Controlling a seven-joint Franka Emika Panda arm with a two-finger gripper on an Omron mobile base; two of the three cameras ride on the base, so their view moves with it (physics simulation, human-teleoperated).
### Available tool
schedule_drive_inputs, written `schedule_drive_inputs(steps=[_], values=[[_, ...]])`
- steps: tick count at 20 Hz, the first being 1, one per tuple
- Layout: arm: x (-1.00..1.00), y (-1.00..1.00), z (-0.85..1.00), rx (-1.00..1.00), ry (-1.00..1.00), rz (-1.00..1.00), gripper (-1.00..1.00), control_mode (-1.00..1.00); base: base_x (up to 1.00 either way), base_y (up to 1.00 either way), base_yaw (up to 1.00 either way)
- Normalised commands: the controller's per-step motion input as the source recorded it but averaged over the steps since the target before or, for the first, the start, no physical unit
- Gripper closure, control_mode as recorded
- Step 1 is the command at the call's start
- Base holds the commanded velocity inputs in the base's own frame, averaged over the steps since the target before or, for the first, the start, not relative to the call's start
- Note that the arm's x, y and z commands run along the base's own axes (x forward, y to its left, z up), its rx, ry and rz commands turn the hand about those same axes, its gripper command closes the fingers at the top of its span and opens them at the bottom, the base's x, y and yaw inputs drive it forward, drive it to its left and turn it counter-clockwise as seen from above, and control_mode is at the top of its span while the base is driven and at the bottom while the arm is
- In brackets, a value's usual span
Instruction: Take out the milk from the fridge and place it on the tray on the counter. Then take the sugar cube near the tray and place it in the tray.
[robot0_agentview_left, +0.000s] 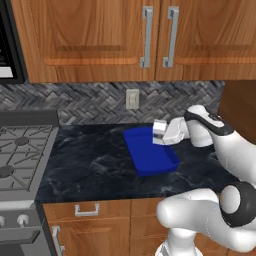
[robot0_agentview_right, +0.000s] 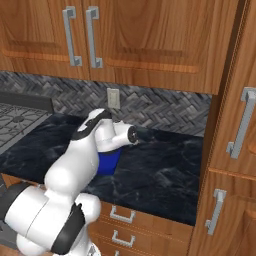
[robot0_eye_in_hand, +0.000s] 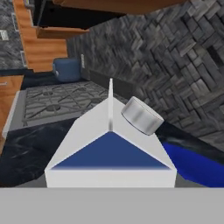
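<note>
The milk (robot0_agentview_left: 159, 128), a small white carton with a gabled top, sits in my gripper (robot0_agentview_left: 162, 135), which is shut on it from the right. The carton hangs over the back right part of the blue tray (robot0_agentview_left: 147, 160) on the black counter (robot0_agentview_left: 90, 165); I cannot tell whether it touches the tray floor. In the hand view the milk (robot0_eye_in_hand: 109, 148) is close up, with its silver cap and dark blue gable end. The tray (robot0_eye_in_hand: 197, 168) lies beyond it to the right. In the right base view my arm covers the carton, and a corner of the tray (robot0_agentview_right: 107, 161) peeks out below it. The sugar cube and the fridge are out of view.
A grey gas stove (robot0_agentview_left: 20, 150) borders the counter on the left, with a blue pot (robot0_eye_in_hand: 68, 70) beyond it. Wooden wall cabinets (robot0_agentview_left: 150, 35) hang overhead. A tall wooden cabinet (robot0_agentview_right: 235, 150) closes off the right end. Bare black counter (robot0_agentview_right: 165, 175) lies between the tray and that cabinet.
</note>
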Motion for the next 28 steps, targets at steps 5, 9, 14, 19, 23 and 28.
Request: schedule_drive_inputs(steps=[5, 9, 14, 19, 23, 28], values=[[0.39, 0.21, -0.15, 0.0, 0.06, 0.0, 1.0, -1.0, 0.0, 0.0, 0.0], [0.3, 0.15, -0.24, 0.0, 0.01, 0.0, 1.0, -1.0, 0.0, 0.0, 0.0], [0.16, 0.02, -0.29, 0.0, 0.0, 0.0, 1.0, -1.0, 0.0, 0.0, 0.0], [0.14, 0.0, -0.36, 0.0, 0.0, 0.0, 1.0, -1.0, 0.0, 0.0, 0.0], [0.22, 0.03, -0.32, 0.0, 0.0, 0.0, 1.0, -1.0, 0.0, 0.0, 0.0], [0.23, 0.04, -0.28, 0.0, 0.0, 0.0, 1.0, -1.0, 0.0, 0.0, 0.0]])
